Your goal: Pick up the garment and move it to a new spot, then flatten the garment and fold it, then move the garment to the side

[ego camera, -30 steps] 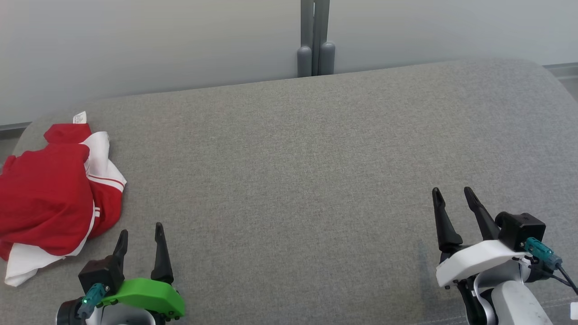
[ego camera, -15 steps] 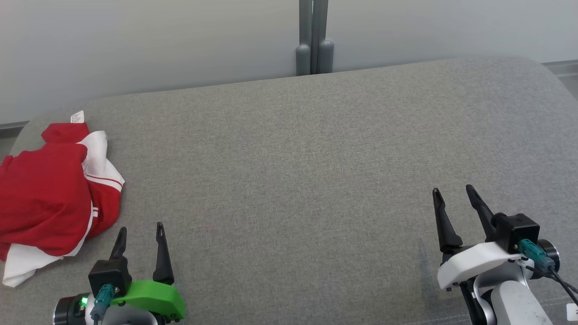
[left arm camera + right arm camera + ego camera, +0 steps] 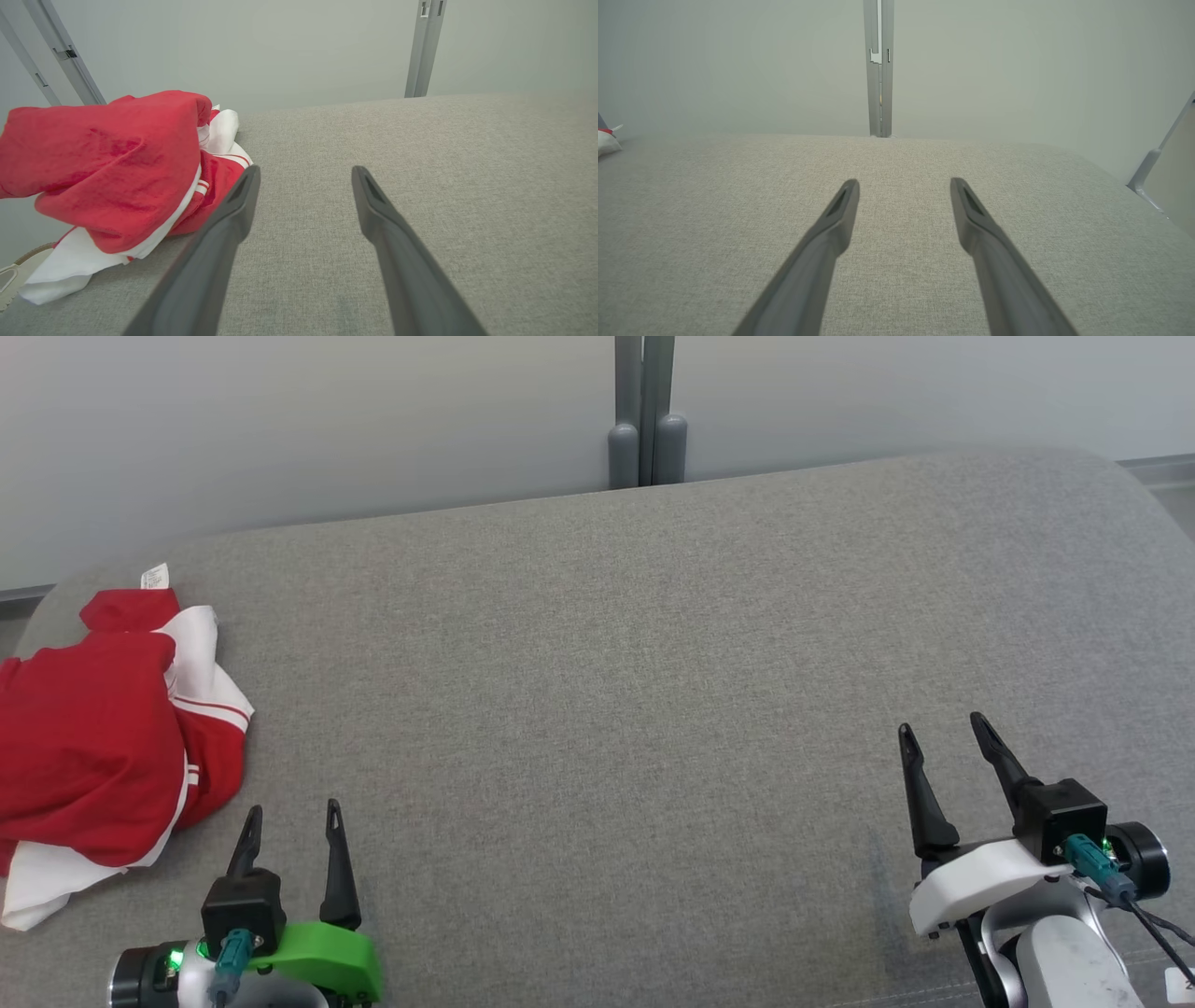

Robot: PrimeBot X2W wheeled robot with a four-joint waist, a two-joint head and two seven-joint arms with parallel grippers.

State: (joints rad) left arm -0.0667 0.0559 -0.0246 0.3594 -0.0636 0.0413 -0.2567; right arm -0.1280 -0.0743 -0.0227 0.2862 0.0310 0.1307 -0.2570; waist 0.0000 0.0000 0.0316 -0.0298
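A crumpled red-and-white garment [image 3: 93, 728] lay at the grey fabric-covered table's [image 3: 597, 663] left edge, near the left claw [image 3: 292, 810]; it and the right claw [image 3: 941, 723] stood empty, fingers apart.

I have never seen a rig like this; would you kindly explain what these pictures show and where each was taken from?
This is a wheeled robot with two arms, each ending in a two-fingered hand. The wide picture comes from a camera on its head, looking down at a grey padded surface. At lower left is the left hand, with a green cover; at lower right the right hand, with a white cover. The other two pictures come from cameras on the wrists, each looking along that hand's two dark fingers. A crumpled red and white garment lies at the surface's left edge, beside the left hand but not touching it. Both hands are open and hold nothing.
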